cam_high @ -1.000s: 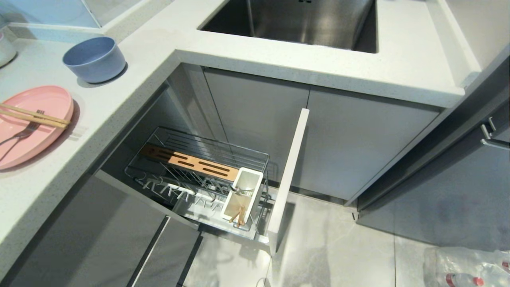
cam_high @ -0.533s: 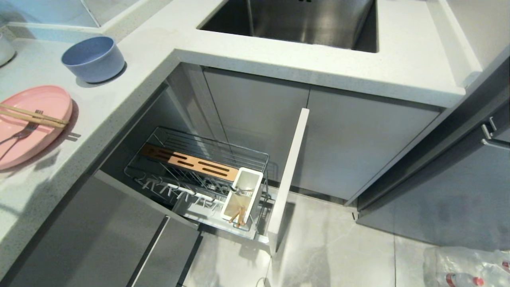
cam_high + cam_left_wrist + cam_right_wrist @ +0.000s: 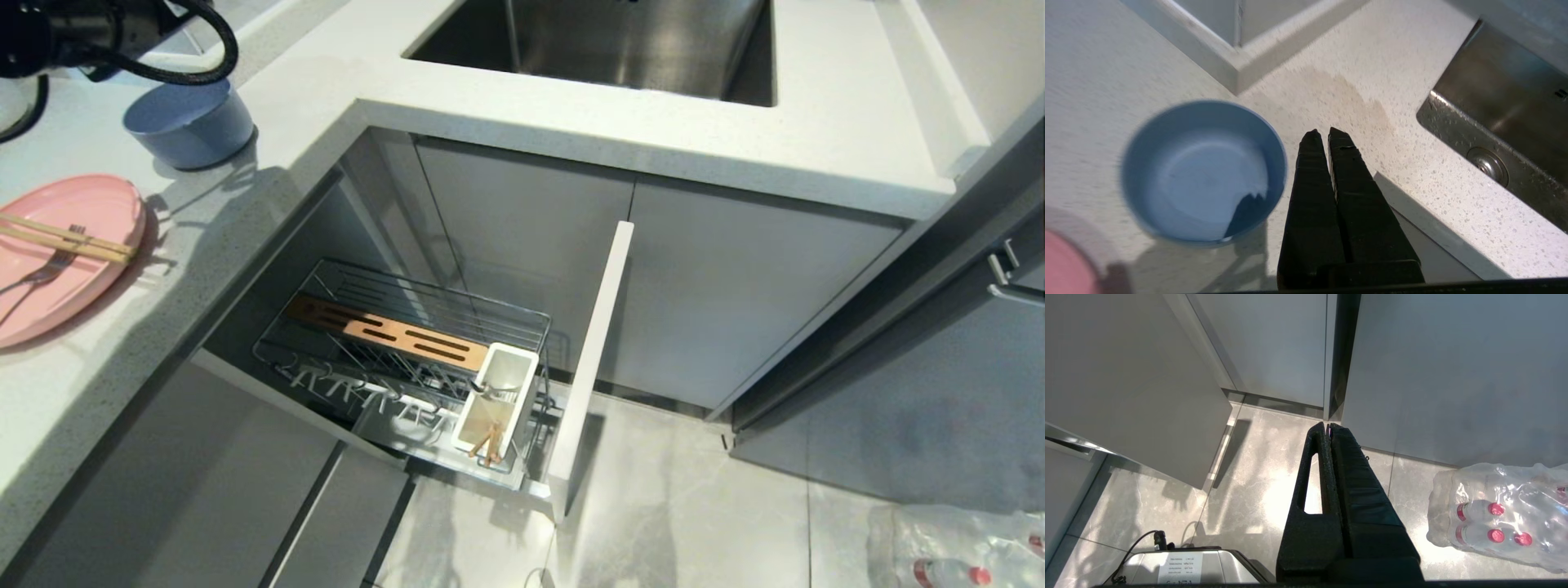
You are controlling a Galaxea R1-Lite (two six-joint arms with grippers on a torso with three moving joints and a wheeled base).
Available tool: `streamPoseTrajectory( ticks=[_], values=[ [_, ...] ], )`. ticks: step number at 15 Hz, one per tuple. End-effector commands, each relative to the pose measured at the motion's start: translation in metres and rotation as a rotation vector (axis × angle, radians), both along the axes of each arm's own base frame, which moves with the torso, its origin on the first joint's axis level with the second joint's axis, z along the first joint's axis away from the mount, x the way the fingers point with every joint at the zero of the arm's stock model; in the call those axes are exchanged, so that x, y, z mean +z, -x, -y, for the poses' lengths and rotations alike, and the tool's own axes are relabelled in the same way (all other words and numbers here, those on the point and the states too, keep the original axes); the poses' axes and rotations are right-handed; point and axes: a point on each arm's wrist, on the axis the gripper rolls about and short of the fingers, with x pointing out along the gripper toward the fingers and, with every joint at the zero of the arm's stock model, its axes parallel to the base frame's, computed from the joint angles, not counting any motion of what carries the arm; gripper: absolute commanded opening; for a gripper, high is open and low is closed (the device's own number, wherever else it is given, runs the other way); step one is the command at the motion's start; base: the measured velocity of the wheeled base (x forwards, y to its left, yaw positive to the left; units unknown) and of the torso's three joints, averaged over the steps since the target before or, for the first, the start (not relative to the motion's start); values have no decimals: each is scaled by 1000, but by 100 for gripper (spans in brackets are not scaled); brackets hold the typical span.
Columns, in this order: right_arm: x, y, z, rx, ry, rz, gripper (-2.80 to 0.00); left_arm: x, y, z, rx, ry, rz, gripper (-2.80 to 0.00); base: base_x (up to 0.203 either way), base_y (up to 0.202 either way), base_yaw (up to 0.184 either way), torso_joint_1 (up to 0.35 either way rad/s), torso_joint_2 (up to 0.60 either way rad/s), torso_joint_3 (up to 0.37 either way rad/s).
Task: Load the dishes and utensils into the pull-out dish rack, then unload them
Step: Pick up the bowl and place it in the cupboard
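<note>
On the counter there are one pink plate, one blue bowl, two chopsticks and one fork. Below stands one dish rack with one white cup.

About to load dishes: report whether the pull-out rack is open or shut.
Open. The pull-out dish rack stands drawn out of the cabinet, its grey front panel well clear of the cabinet fronts.

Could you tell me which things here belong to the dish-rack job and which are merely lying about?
Job:
pink plate
blue-grey bowl
chopsticks
fork
pull-out dish rack
left end effector, shut beside the bowl

Lying about:
sink
pack of water bottles
right end effector, parked over the floor
</note>
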Motion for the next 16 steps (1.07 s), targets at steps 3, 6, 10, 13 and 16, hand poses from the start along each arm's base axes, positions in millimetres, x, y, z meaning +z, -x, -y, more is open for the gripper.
streamPoseTrajectory(
  ticks=[3,6,10,13,16],
  values=[
    [0,0,0,-1,0,-2,-280,-24,-33,0,47,5,-78,-280,0,0,0,0,0,0],
    [0,0,0,0,0,0,-280,-22,-30,-5,103,21,-70,-280,0,0,0,0,0,0],
    [0,0,0,0,0,0,-280,-24,-34,-6,126,18,-78,-280,0,0,0,0,0,0],
    [0,0,0,0,0,0,-280,-24,-34,-6,124,15,-78,0,0,0,0,0,0,0],
    [0,0,0,0,0,0,-280,-27,-38,-6,126,1,-93,0,0,0,0,0,0,0]
  ],
)
